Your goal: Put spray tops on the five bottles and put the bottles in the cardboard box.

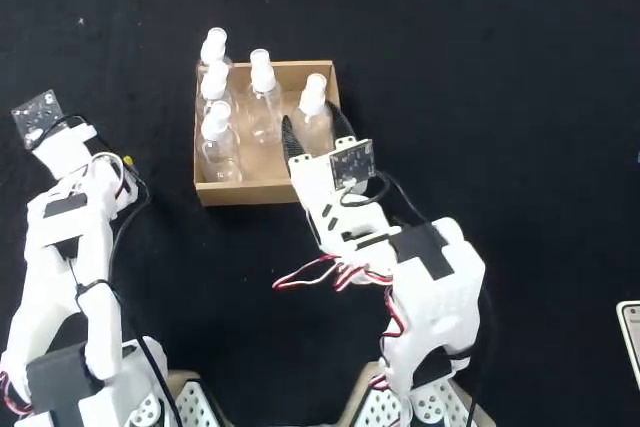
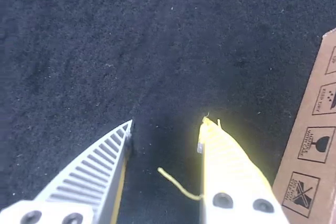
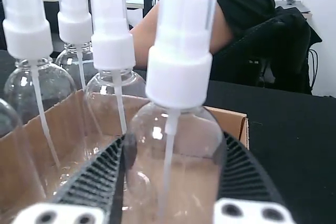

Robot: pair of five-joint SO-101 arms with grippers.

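Note:
The cardboard box [image 1: 250,192] stands on the black table and holds several clear bottles with white spray tops, among them one at the far left [image 1: 214,82] and one in the middle [image 1: 262,77]. My right gripper [image 1: 316,132] is at the box's right side, its black fingers [image 3: 100,177] pressed on either side of a capped bottle [image 3: 176,145] that stands upright in the box [image 3: 233,118]. Other capped bottles [image 3: 113,40] stand behind it. My left gripper [image 2: 167,124] hangs open over bare table left of the box [image 2: 310,145], holding nothing.
The left arm [image 1: 70,207] stands left of the box, the right arm [image 1: 420,267] in front of it. A pale object [image 1: 630,322] lies at the table's right edge. A chair with dark clothing [image 3: 278,35] is behind the table.

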